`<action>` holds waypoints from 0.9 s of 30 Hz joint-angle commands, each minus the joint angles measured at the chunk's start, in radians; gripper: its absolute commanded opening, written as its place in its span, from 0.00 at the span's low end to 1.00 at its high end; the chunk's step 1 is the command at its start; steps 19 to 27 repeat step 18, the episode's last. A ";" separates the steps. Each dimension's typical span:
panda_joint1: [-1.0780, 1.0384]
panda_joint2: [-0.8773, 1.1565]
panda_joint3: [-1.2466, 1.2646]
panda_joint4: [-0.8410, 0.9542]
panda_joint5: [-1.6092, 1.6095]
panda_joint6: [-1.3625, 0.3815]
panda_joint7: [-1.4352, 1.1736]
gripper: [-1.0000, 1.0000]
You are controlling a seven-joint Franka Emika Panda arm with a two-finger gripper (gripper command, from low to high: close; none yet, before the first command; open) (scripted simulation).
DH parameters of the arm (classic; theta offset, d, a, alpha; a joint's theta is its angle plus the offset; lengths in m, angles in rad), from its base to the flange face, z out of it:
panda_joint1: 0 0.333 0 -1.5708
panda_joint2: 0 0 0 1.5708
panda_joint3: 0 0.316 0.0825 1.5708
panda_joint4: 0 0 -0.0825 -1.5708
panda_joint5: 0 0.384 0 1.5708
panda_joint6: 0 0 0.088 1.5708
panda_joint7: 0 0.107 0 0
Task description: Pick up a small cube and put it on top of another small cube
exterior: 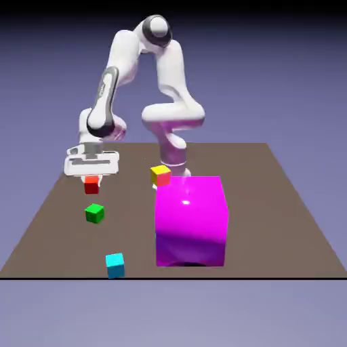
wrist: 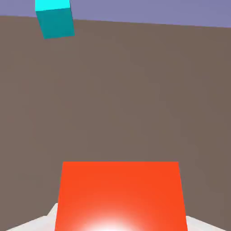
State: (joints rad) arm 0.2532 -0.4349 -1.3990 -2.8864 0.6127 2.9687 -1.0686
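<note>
Tool (exterior: 91, 177) of mine hangs over the far-left part of the counter (exterior: 284, 223) in the exterior view, and the small red cube (exterior: 91, 184) sits between its fingers. In the hand view the red cube (wrist: 121, 196) fills the bottom middle, with pale finger parts showing at both lower corners beside it, so I judge that my tool is closed on it and holds it. From the exterior view I cannot say surely whether the cube is already off the counter or only just above it.

What matters for the coming move is the direction to the small green cube (exterior: 94, 213). It lies nearer the camera than my tool in the exterior view, almost straight below it in the picture, a little to the right, and clearly apart from the red one. The hand view does not show the green cube at all.

I count five cubes: one red, one green, one cyan cube (exterior: 115, 265), one yellow-and-orange cube (exterior: 160, 175), and one big magenta cube (exterior: 191, 221).
</note>
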 commanded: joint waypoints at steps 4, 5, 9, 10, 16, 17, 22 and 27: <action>0.125 -0.047 -0.145 0.006 -0.124 0.067 0.079 0.00; 0.156 -0.058 -0.181 0.007 -0.155 0.083 0.098 0.00; 0.280 -0.105 -0.326 0.013 -0.278 0.148 0.177 0.00; 0.311 -0.117 -0.362 0.014 -0.309 0.165 0.196 0.00; 0.484 -0.181 -0.564 0.022 -0.481 0.256 0.305 0.00; 0.484 -0.181 -0.564 0.022 -0.481 0.256 0.305 1.00; 0.484 -0.181 -0.564 0.022 -0.481 0.256 0.305 1.00; 0.484 -0.181 -0.564 0.022 -0.481 0.256 0.305 1.00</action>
